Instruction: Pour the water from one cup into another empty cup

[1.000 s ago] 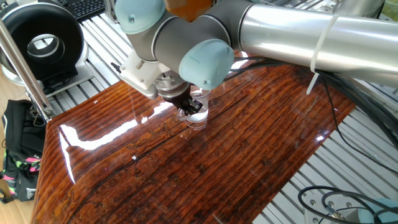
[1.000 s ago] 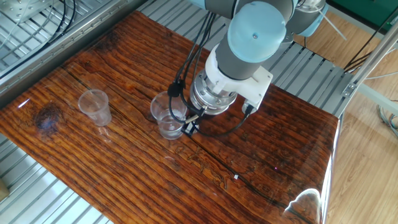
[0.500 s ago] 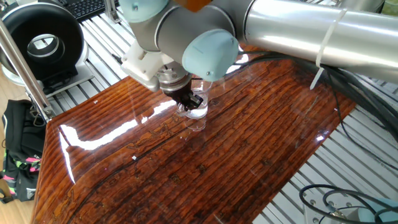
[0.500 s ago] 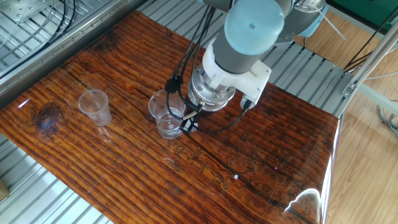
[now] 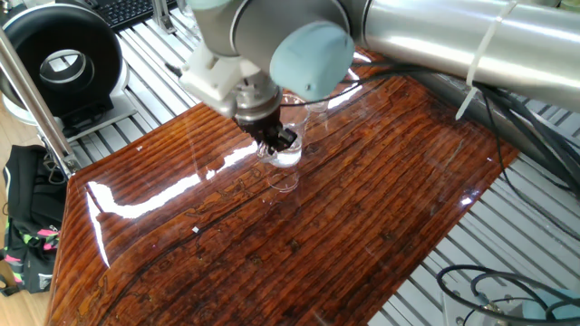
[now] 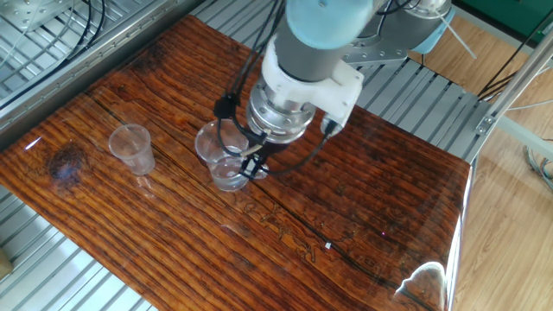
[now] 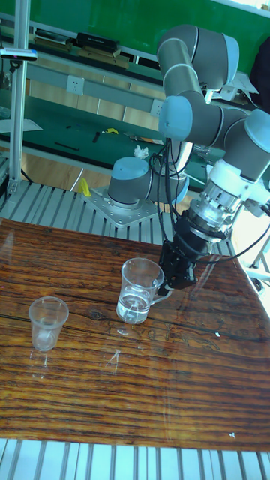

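Observation:
The glass mug has a little water at its bottom. It hangs just above the wooden table, slightly tilted. My gripper is shut on its side handle from the right. The other fixed view shows the mug left of the gripper. One fixed view shows the mug under the gripper, partly hidden by the wrist. The small empty cup stands upright to the mug's left, a hand's width away, and also shows in the other fixed view as the empty cup.
A slatted metal frame surrounds the table. A black round device and a black bag sit past the table's left edge. Cables lie on the frame at the lower right.
The gripper has carried the mug up and toward the small cup, tilting it a little. The small cup has not moved.

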Controlling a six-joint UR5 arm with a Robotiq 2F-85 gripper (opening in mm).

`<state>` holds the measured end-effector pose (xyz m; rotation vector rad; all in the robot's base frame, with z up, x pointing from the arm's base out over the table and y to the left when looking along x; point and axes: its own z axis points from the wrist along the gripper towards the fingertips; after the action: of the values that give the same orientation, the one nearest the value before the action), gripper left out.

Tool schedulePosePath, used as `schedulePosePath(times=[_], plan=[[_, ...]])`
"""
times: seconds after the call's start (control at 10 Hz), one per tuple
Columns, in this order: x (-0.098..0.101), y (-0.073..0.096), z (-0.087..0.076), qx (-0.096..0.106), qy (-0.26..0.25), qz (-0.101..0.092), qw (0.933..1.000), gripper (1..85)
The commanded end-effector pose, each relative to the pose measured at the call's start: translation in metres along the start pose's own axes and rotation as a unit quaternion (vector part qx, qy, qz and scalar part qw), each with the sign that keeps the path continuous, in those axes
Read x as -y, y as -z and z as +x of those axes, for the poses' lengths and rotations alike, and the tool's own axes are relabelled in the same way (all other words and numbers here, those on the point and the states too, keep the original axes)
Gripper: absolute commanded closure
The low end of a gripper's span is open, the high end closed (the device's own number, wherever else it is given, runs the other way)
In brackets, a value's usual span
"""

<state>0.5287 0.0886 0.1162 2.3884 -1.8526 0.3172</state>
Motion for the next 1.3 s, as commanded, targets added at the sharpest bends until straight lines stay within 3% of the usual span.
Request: schedulePosePath(times=[0.0, 0.4, 0.7, 1.2], plan=[[0.012, 0.004, 0.02, 0.019, 0.011, 0.008, 0.9997, 84.0], [0.014, -0.006, 0.037, 0.042, 0.014, 0.016, 0.9989, 84.0], [0.013, -0.004, 0.057, 0.046, 0.024, 0.006, 0.9986, 84.0], [0.024, 0.003, 0.061, 0.053, 0.019, -0.01, 0.9984, 84.0]])
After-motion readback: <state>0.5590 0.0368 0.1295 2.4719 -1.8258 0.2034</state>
